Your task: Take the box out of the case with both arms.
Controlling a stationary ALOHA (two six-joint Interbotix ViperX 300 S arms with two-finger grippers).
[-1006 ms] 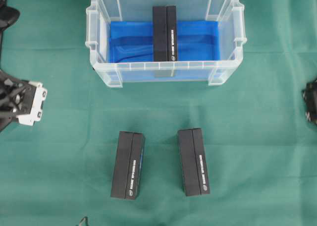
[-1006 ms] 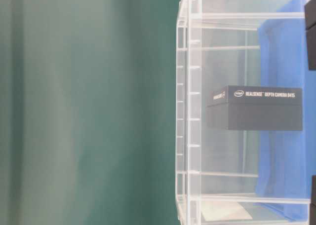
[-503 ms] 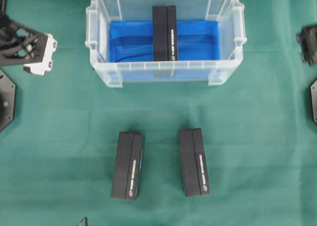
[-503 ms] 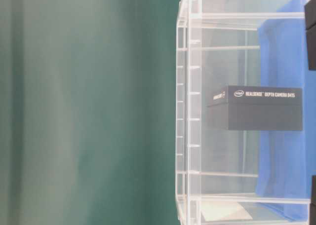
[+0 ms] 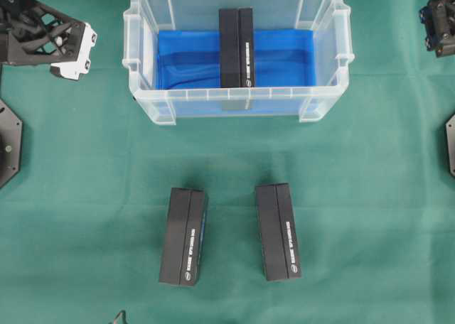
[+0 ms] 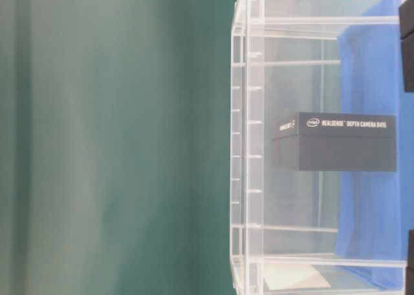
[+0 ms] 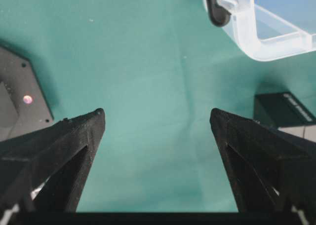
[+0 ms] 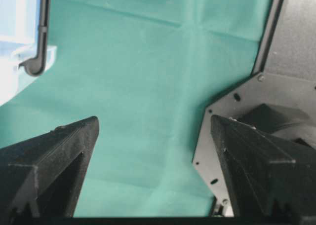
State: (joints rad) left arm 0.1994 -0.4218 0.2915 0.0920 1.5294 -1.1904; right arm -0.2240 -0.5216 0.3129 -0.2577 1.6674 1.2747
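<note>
The box [image 5: 236, 48] is a long black carton lying across the blue sheet inside the case [image 5: 146, 100], a clear plastic bin at the far middle of the table. At table level the box [image 6: 336, 143] shows through the case wall [image 6: 246, 146], with white lettering on its side. My left gripper [image 5: 67, 43] hangs left of the case, open and empty, well apart from the bin. In the left wrist view the gripper [image 7: 157, 116] spans bare green cloth, and a case corner [image 7: 261, 22] shows at upper right. My right gripper [image 5: 439, 27] is right of the case, open and empty [image 8: 154, 121].
Two more black cartons lie on the green cloth nearer the front, one left of centre [image 5: 183, 236] and one right of centre [image 5: 277, 231]. Black arm base plates sit at the left edge [image 5: 8, 143] and the right edge [image 5: 450, 143].
Both arms have swung from mid-table toward the far side, level with the case. The left gripper has also come closer to the bin. The box has not moved.
</note>
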